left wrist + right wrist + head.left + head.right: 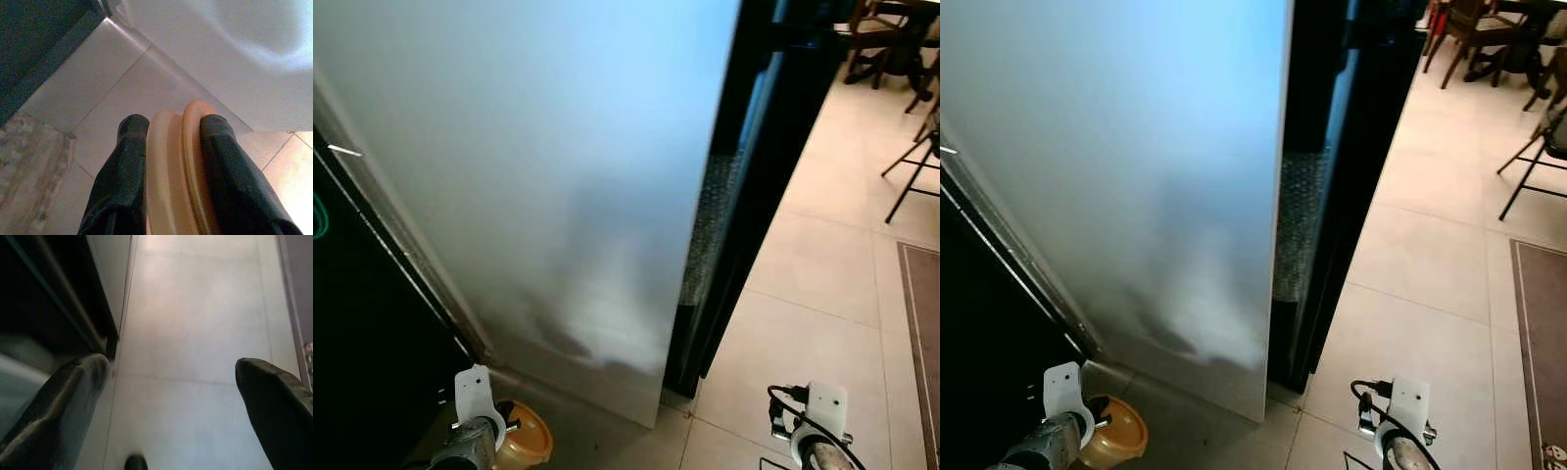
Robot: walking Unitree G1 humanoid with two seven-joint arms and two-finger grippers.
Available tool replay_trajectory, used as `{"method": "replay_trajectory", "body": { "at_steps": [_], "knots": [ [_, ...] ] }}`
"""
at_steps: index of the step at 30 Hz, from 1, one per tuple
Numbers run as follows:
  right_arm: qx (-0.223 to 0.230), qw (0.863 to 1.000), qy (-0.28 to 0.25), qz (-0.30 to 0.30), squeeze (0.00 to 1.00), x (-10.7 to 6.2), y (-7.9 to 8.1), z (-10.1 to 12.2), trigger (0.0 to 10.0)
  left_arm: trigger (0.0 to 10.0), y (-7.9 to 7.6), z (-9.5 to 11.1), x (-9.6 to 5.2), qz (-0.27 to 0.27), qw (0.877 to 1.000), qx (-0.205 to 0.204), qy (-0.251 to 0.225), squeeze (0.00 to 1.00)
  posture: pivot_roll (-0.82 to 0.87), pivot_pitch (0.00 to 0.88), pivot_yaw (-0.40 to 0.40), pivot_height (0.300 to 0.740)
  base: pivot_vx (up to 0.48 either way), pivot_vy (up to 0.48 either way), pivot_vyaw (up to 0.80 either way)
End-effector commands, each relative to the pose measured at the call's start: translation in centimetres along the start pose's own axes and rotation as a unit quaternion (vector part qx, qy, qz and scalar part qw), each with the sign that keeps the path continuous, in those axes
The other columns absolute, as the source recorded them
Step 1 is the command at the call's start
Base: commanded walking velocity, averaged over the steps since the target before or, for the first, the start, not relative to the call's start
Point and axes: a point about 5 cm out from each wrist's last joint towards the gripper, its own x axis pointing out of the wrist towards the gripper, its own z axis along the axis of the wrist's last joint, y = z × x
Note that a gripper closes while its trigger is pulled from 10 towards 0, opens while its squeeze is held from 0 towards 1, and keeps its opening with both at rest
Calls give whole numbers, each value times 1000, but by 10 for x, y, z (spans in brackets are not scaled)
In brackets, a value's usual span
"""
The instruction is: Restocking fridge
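Note:
A tall white fridge door point(538, 186) stands just in front of me, with a dark gap point(734, 196) along its right edge. My left gripper point(168, 142) hangs low at the bottom left, shut on a round container with an orange lid point(524, 436); its two black fingers point(124, 171) press it from both sides. Low on the right, my right gripper point(171, 377) is open above the floor with nothing between its fingers.
A black cabinet or appliance point(362, 343) stands to the left of the door. Pale floor tiles point(822, 284) stretch to the right. A rug edge point(925, 323) lies at far right. Chairs and a stool point(911, 147) stand at the back right.

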Motion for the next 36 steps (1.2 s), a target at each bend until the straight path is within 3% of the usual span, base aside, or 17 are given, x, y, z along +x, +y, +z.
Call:
{"method": "replay_trajectory", "body": {
  "at_steps": [1, 8, 9, 12, 17, 23, 28, 30, 36],
  "knots": [
    [17, 999, -27, -5, 0, -1, 0, 2, 10000, 10000, 3, -4, 0, 0, 1000, 11, 10, 0, -51, 0, 38, 740, 0, 0, 0],
    [9, 996, -92, 14, 0, -5, 3, 10, 10000, 10000, 7, -6, -1, 1, 1000, 24, 12, 0, -66, 0, 46, 740, 0, 0, 0],
    [-5, 993, -118, 9, 0, -3, 5, 22, 10000, 10000, 8, -7, -1, 1, 1000, 26, 12, 0, -68, 0, 48, 740, 0, 0, 0],
    [-34, 969, -245, 23, 0, 0, 23, 80, 10000, 10000, 9, -8, -1, 0, 999, 31, 13, 0, -85, 0, 55, 740, 0, 0, 0],
    [-46, 958, -281, 36, 0, -2, 31, 93, 10000, 10000, 10, -9, -1, 0, 999, 33, 14, 0, -91, 0, 55, 740, 0, 0, 0],
    [-62, 929, -361, 50, 0, -14, 37, 110, 10000, 10000, 10, -18, -3, 5, 1000, 25, 16, 0, -65, 12, 16, 740, 0, 0, 0],
    [-63, 919, -384, 63, 0, -20, 38, 115, 10000, 10000, 11, -22, -4, 11, 1000, 17, 20, 0, -56, 17, -3, 740, 0, 0, 0],
    [-68, 915, -386, 98, 0, -22, 45, 118, 10000, 10000, 11, -26, -4, 14, 1000, 14, 23, 0, -56, 31, -10, 740, 0, 0, 0],
    [-77, 915, -384, 98, 0, -19, 47, 131, 10000, 10000, 12, -30, -5, 15, 999, 15, 26, 0, -61, 47, -13, 740, 0, 0, 0]
  ]
}}
